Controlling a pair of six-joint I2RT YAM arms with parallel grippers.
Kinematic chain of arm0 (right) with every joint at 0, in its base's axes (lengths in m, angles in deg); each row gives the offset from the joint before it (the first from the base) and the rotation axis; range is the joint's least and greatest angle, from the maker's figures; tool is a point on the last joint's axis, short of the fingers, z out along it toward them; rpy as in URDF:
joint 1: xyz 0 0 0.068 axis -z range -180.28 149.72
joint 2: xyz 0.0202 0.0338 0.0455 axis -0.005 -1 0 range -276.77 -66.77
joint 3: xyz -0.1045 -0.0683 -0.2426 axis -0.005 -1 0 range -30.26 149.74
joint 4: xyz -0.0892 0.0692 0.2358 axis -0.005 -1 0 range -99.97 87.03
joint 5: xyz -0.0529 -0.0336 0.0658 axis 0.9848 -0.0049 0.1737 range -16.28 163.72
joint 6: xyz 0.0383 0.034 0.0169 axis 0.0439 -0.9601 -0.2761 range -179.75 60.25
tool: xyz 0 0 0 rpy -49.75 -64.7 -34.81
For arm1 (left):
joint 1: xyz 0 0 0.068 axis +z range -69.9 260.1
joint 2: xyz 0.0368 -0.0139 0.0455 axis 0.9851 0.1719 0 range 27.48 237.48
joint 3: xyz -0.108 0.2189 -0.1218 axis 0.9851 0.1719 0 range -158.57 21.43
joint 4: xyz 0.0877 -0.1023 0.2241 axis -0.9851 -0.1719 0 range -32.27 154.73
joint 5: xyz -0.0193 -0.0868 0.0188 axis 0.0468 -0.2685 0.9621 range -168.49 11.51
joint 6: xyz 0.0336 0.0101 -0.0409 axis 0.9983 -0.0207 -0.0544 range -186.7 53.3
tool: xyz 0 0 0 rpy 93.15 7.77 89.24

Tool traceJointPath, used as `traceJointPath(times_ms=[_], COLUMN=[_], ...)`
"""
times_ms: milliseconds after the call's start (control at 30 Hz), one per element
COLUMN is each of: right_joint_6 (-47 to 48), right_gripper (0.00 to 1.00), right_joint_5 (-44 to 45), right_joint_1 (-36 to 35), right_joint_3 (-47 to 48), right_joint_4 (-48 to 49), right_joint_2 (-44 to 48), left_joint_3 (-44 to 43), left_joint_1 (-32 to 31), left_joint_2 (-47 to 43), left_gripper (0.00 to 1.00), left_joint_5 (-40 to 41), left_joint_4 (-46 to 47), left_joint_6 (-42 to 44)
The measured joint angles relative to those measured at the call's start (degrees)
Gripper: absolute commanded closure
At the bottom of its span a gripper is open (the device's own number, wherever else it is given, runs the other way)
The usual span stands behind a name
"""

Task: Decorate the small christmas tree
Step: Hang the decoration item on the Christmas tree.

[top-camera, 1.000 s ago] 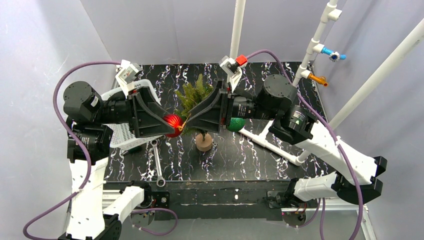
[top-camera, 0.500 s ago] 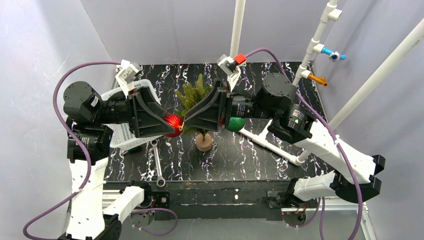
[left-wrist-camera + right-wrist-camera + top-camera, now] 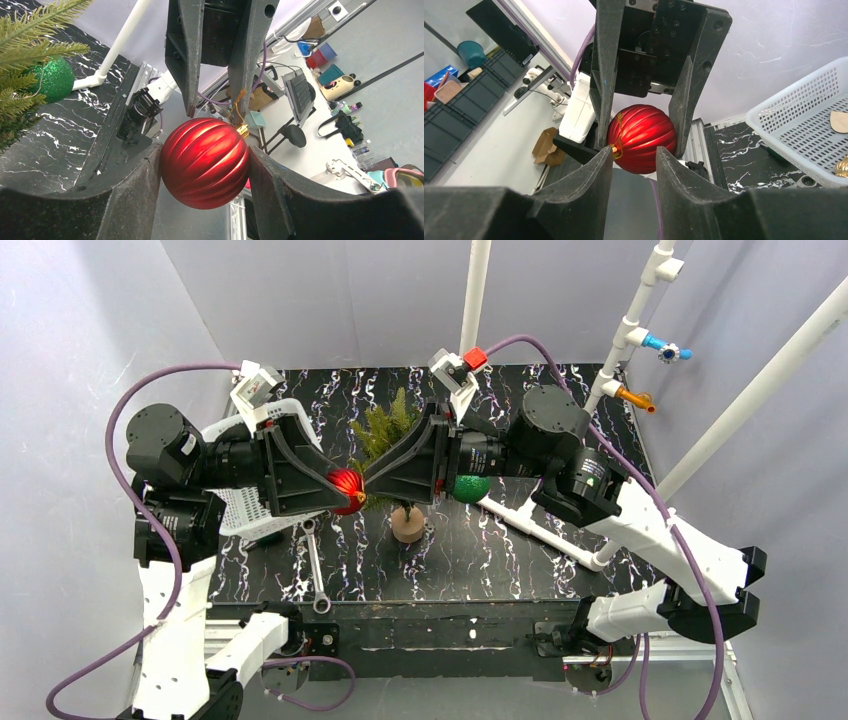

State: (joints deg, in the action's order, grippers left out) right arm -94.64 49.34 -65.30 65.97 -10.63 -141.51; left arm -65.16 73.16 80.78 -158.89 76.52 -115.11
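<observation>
- Top view: both my claws meet over the middle of the black marble-patterned bench (image 3: 480, 560) and cover much of the small green needle-branched Christmas tree (image 3: 385, 430). Only its upper branches, behind the claws, and its round tan wooden base (image 3: 407, 525), below them, show. The trunk is nearly all hidden.
- Tree stands upright at mid-bench, between my two arms, bushy and dark green.
- Left wrist view: only a few branch tips show, cut off at the left edge.
- My left claw (image 3: 204, 150) pinches a red ribbed ball ornament (image 3: 641, 135), one finger pressed on each side.
- My right claw (image 3: 634, 155) is spread, a clear gap between its fingers, tips close to the ornament's gold cap (image 3: 242, 131).
- A thin gold thread loop (image 3: 239, 102) rises from the cap beside one right finger. I cannot tell whether it lies between the jaws.
- A green glitter ball (image 3: 470, 488) sits half hidden under my right claw, near the branches. Hanging or resting: cannot tell.
- The white mesh plastic basket (image 3: 240, 505) is mostly covered by my left arm; its contents, at the frame edge in the right wrist view, are too cut off to identify.
</observation>
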Motion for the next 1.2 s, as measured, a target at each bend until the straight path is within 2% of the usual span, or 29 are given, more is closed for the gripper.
traceJointPath(times_ms=[200, 400, 667, 1200], right_joint_6=[0.26, 1.05, 1.33, 0.83], right_gripper=[0.63, 0.86, 0.99, 0.99], right_joint_5=[0.07, 0.52, 1.88, 4.46], right_joint_1=[-0.44, -0.63, -1.40, -1.55], right_joint_3=[0.76, 2.40, 2.34, -8.11], right_joint_4=[0.11, -1.40, -1.57, -0.74], right_joint_2=[-0.66, -1.53, -1.22, 6.10], left_joint_3=[0.00, 0.31, 0.61, 2.91], left_joint_1=[0.00, -0.04, -0.04, -0.04], left_joint_2=[-0.17, -0.46, -0.50, 1.79], left_gripper=[1.00, 1.00, 1.00, 1.00], left_joint_5=[-0.02, -0.20, 0.09, 1.99], left_joint_4=[-0.26, -0.42, -2.36, -6.75], left_joint_6=[0.31, 0.42, 2.21, 5.70])
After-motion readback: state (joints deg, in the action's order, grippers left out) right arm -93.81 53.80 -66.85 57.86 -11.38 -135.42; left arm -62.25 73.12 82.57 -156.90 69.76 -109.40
